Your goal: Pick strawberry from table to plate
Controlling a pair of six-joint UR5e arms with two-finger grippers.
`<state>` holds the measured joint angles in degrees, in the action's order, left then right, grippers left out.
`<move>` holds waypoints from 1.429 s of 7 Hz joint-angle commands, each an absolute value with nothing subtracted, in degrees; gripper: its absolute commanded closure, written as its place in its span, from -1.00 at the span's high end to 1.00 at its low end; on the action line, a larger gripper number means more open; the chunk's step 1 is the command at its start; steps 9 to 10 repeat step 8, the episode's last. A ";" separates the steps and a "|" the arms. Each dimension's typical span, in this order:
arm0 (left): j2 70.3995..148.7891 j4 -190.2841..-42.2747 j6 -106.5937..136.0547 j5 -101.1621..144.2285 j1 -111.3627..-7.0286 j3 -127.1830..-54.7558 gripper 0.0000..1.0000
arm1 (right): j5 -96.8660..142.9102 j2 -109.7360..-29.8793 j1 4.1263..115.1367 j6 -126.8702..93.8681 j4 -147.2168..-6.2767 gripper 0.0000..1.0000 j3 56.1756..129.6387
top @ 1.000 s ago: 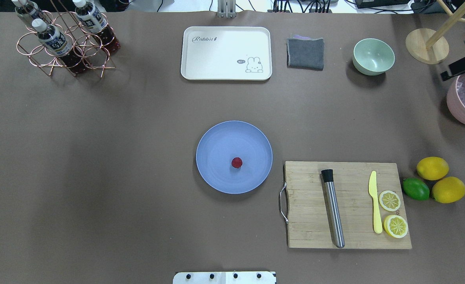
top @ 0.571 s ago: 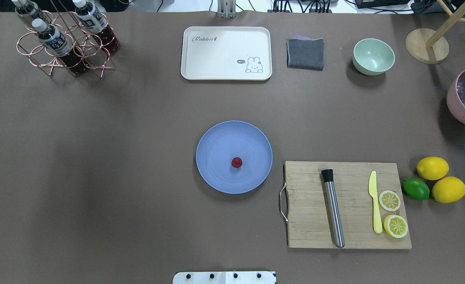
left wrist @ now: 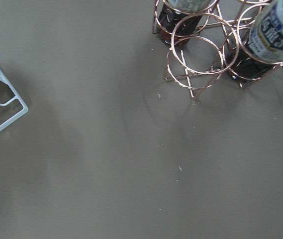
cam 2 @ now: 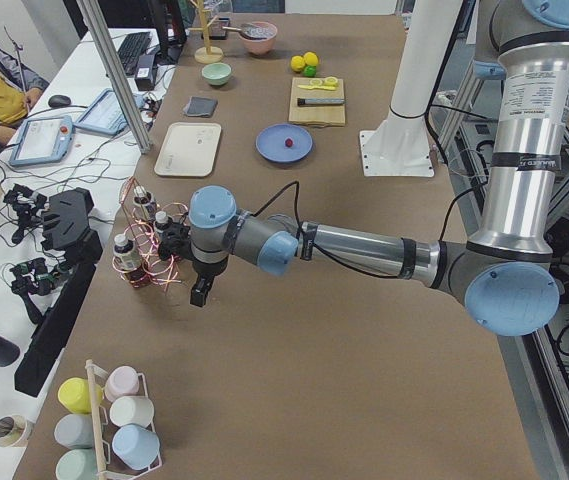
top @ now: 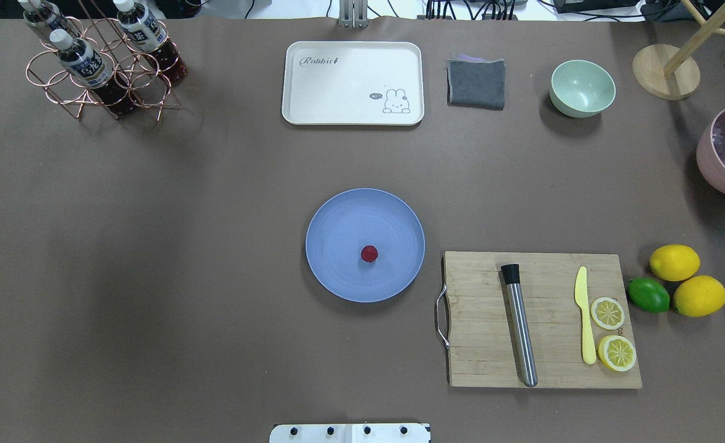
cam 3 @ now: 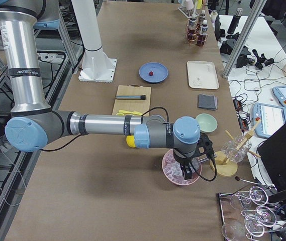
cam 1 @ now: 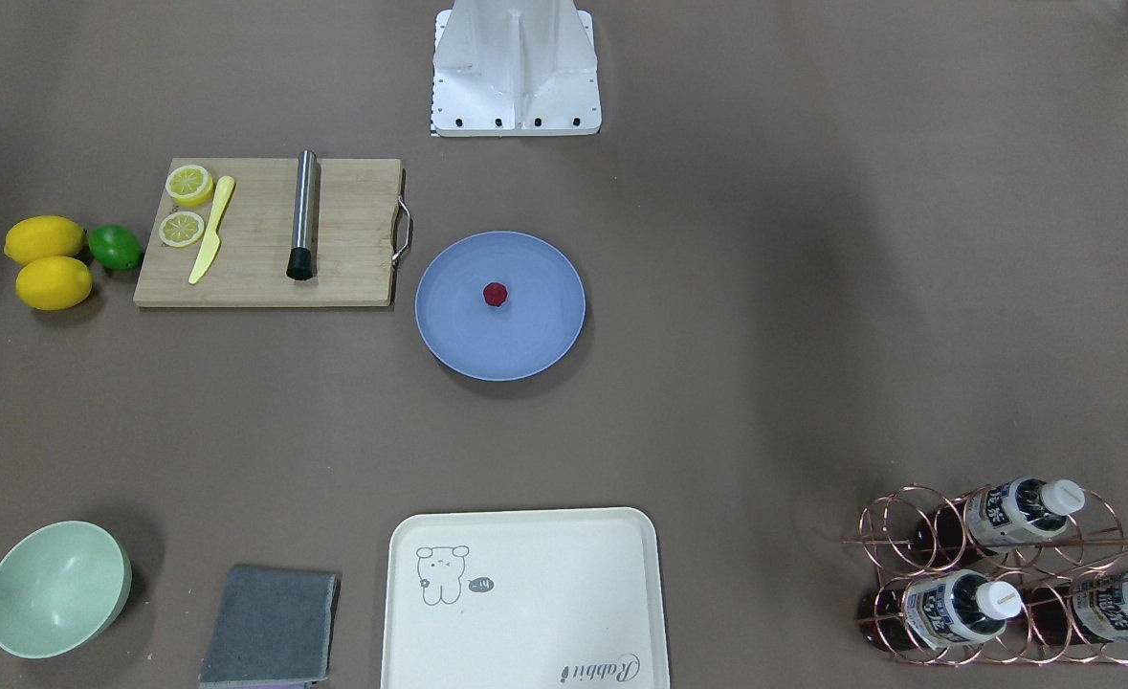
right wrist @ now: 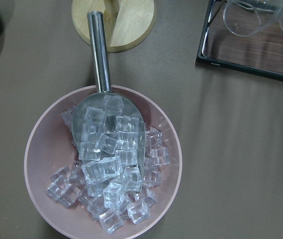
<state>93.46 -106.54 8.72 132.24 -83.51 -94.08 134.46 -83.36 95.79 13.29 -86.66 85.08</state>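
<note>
Strawberry on plate, open table around, left hand and right hand at table ends, width cannot be told.

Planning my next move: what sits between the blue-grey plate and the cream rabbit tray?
Nothing. In the overhead view, only bare brown table runs between the plate and the tray.

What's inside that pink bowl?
Clear ice cubes and a metal scoop heaped with them, its handle sticking out over the rim of the bowl. The cubes hide the bowl's bottom.
</note>
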 commanded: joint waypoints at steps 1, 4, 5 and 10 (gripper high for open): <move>92.02 -106.79 8.79 131.75 -85.68 -94.48 0.94 | 133.86 -84.11 95.71 13.27 -86.40 1.00 85.43; 90.88 -107.14 8.79 131.92 -86.22 -94.66 0.95 | 132.37 -84.02 94.31 12.92 -86.31 1.00 85.78; 90.88 -107.14 8.88 131.92 -86.22 -94.66 0.95 | 132.28 -84.11 94.05 12.66 -86.22 1.00 85.87; 90.79 -107.23 8.88 131.92 -86.31 -94.83 0.95 | 132.28 -84.11 93.87 12.48 -86.31 1.00 86.04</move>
